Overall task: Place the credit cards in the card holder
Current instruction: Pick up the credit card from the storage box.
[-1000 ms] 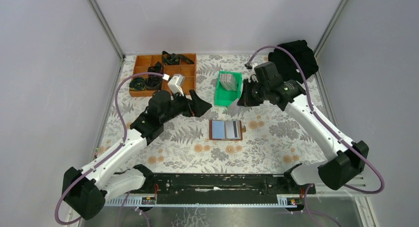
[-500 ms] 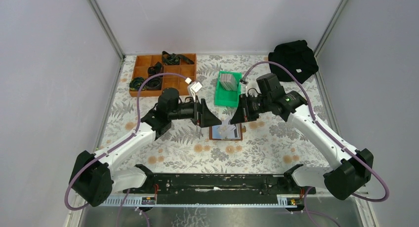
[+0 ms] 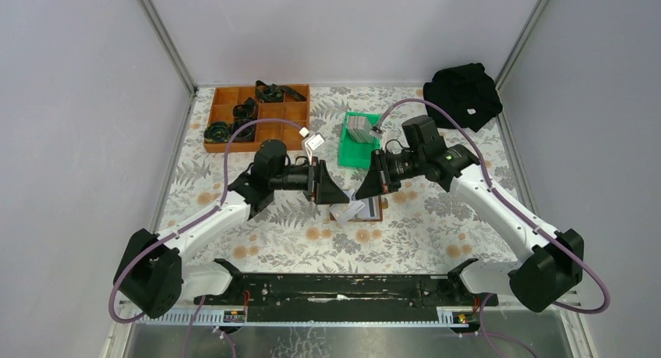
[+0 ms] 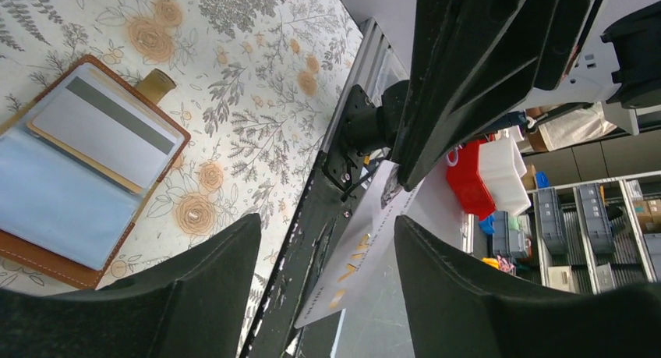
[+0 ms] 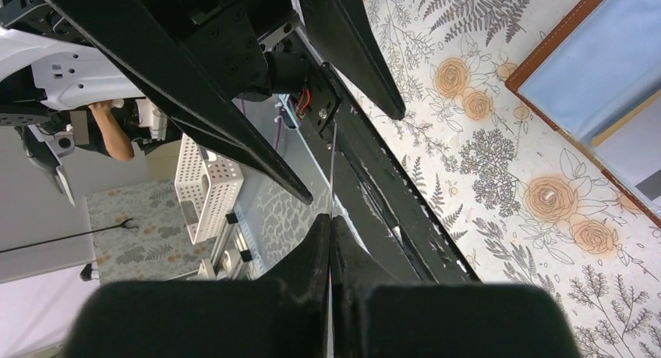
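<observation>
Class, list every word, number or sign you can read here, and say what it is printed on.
Gold lettering on the pale card held by the right gripper: too blurred to read.
Striped card in the card holder: no text visible.
Nothing else is legible.

— What do you look like?
— My left arm (image 3: 195,227) and right arm (image 3: 499,206) are white shells with black joints; my jaws are black wedges.
— Cables?
— One purple cable (image 3: 248,125) loops along each arm, from black shoulders at each end of the base rail (image 3: 335,284).
</observation>
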`<state>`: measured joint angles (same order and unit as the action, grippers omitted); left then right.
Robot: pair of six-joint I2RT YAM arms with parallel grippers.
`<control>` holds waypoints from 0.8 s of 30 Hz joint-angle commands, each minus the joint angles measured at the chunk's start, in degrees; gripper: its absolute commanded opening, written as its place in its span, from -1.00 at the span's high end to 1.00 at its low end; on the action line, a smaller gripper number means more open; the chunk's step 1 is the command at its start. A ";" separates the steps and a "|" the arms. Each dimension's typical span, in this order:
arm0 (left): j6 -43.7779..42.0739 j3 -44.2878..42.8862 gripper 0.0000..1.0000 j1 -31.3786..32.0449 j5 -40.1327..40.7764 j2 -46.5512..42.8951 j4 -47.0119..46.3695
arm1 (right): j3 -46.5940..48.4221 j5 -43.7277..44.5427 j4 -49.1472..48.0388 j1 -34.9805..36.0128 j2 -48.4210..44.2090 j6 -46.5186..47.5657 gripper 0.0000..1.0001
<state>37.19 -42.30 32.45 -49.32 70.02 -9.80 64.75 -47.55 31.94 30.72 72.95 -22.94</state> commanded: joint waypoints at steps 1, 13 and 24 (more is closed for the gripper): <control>1.39 0.87 -0.35 -0.30 -4.06 0.47 -4.80 | 0.00 -4.10 -3.13 0.22 0.63 -0.78 1.00; 4.75 3.31 0.37 -0.38 -6.32 -0.62 -7.57 | -1.41 -8.07 -5.09 -3.49 1.58 -1.01 1.00; 7.81 5.72 1.00 -0.84 -4.11 -0.12 -12.17 | -1.07 -4.15 -4.78 -3.97 1.49 -0.69 0.26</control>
<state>43.90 -38.11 32.12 -55.33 70.00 -17.76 62.72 -52.29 28.64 27.09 75.13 -23.59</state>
